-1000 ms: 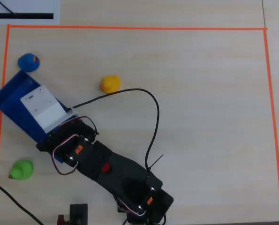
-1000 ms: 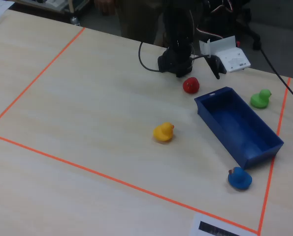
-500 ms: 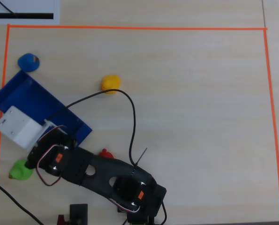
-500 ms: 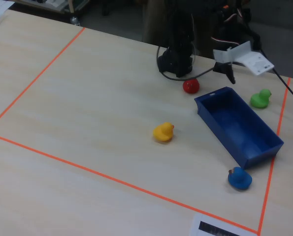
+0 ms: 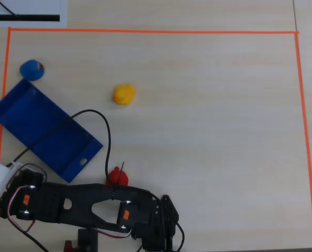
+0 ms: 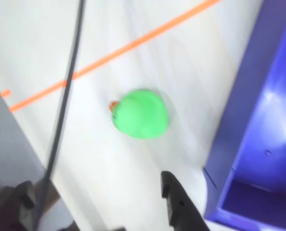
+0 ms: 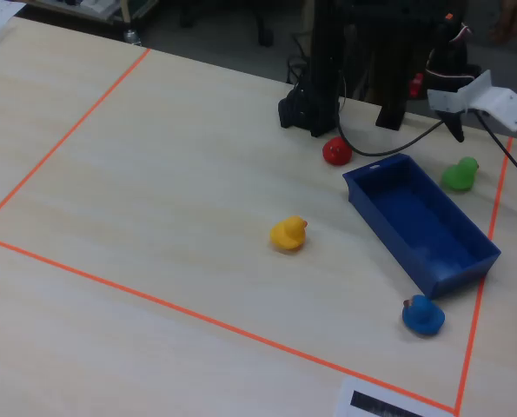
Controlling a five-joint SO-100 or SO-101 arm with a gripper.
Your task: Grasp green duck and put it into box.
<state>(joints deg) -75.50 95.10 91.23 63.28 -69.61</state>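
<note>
Green duck [image 6: 140, 114] sitting on the table just ahead of the empty, parted gripper [image 6: 104, 202], off-centre towards its right jaw, blue box [image 6: 258, 144] close alongside it.

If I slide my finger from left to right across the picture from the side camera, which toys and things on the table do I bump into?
Small yellow rubber duck → small round red toy → big shallow blue plastic box → small lime-green rubber duck.
</note>
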